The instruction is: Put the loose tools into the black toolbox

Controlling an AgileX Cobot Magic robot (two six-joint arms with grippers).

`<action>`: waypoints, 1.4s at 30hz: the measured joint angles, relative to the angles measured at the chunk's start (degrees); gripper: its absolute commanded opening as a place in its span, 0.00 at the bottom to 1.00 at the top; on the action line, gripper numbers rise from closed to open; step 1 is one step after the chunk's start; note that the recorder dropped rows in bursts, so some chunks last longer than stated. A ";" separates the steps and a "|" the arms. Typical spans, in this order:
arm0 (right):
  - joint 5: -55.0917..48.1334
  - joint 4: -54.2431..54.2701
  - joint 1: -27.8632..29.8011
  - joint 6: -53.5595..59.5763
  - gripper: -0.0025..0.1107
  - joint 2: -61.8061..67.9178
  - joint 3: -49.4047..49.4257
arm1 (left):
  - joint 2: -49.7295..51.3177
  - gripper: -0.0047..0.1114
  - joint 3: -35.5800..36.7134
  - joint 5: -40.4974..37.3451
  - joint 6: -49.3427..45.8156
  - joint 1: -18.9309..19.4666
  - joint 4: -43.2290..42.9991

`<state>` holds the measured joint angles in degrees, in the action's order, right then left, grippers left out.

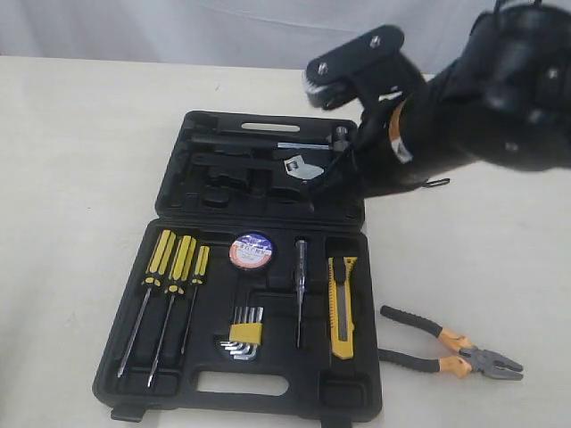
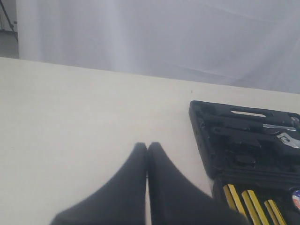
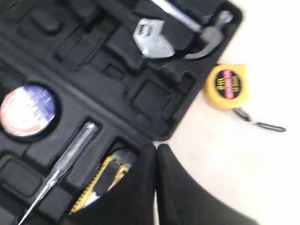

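Observation:
The black toolbox lies open on the table. In its recesses sit the black tape roll and the yellow-black utility knife. The pliers with black-orange handles lie on the table to the right of the box. The yellow tape measure with its black strap rests on the table beside the lid's corner; in the exterior view my right arm hides it. My right gripper is shut and empty over the box's right edge, near the knife. My left gripper is shut and empty over bare table, left of the toolbox.
Three yellow-handled screwdrivers, a set of hex keys and a tester pen fill other recesses. A hammer and a silver wrench sit in the lid. A pale table spreads around the box.

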<state>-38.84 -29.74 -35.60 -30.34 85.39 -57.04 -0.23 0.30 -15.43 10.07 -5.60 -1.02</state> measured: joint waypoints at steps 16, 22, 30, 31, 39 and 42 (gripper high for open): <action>-12.84 27.17 26.39 48.48 0.43 27.15 -29.08 | 0.00 0.04 0.00 0.00 0.00 0.00 0.00; -12.86 27.17 26.39 51.71 0.64 32.31 -31.64 | 0.00 0.04 0.00 0.00 0.00 0.00 0.00; -13.19 25.44 26.39 54.54 0.64 36.28 -31.76 | 0.00 0.04 0.00 0.00 0.00 0.00 0.00; -12.96 25.44 26.39 54.87 0.64 36.80 -31.76 | 0.00 0.04 0.00 0.00 0.00 0.00 0.00; -10.04 25.44 26.39 56.68 0.64 39.01 -31.76 | 0.00 0.04 0.00 0.00 0.00 0.00 0.00; -8.57 25.44 26.39 56.92 0.64 39.49 -31.76 | 0.00 0.04 0.00 0.00 0.00 0.00 0.00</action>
<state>-47.41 -4.31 -9.21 26.58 124.88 -88.81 -0.23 0.30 -15.43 10.07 -5.60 -1.02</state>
